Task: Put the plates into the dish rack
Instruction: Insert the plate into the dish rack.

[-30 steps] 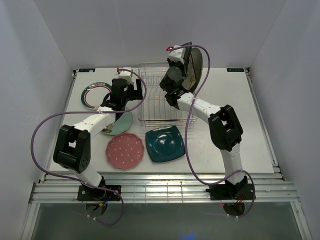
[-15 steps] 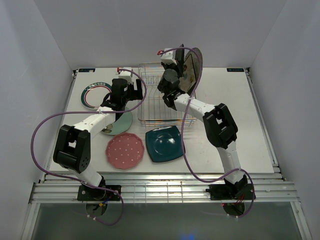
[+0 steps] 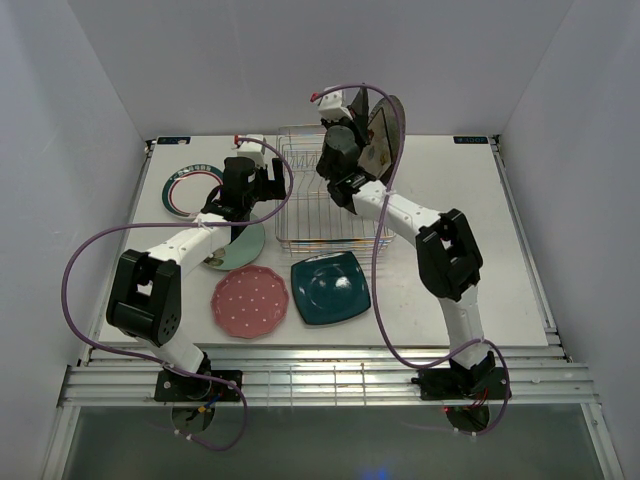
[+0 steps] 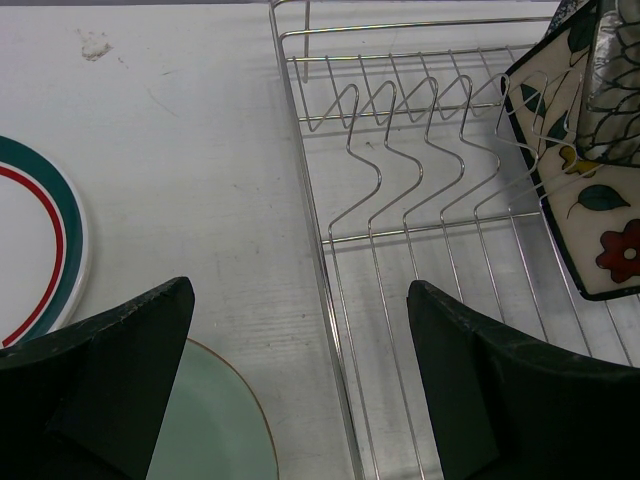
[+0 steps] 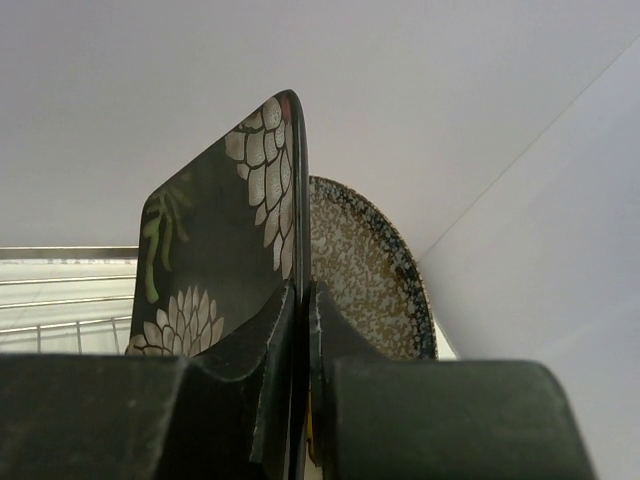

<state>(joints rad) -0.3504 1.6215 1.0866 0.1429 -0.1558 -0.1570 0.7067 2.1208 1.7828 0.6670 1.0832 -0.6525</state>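
Held up on edge over the right part of the dish rack (image 3: 310, 215), the black floral square plate (image 5: 220, 225) is clamped in the right gripper (image 5: 303, 305), with the speckled grey round plate (image 5: 365, 275) just behind it. The left gripper (image 4: 300, 330) hangs spread wide by the rack's left rim, above the mint floral plate (image 4: 215, 425).

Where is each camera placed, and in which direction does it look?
Top external: above and behind the bases, looking down at the table; left arm, right arm and dish rack show whole.
Left wrist: on the left arm, looking down at the rack's left side and cream floral square plate; left fingers, open, frame the bottom.
Right wrist: looking along the right fingers, shut on the black floral square plate, speckled grey round plate behind.
Shared: top and left wrist both show the dish rack.
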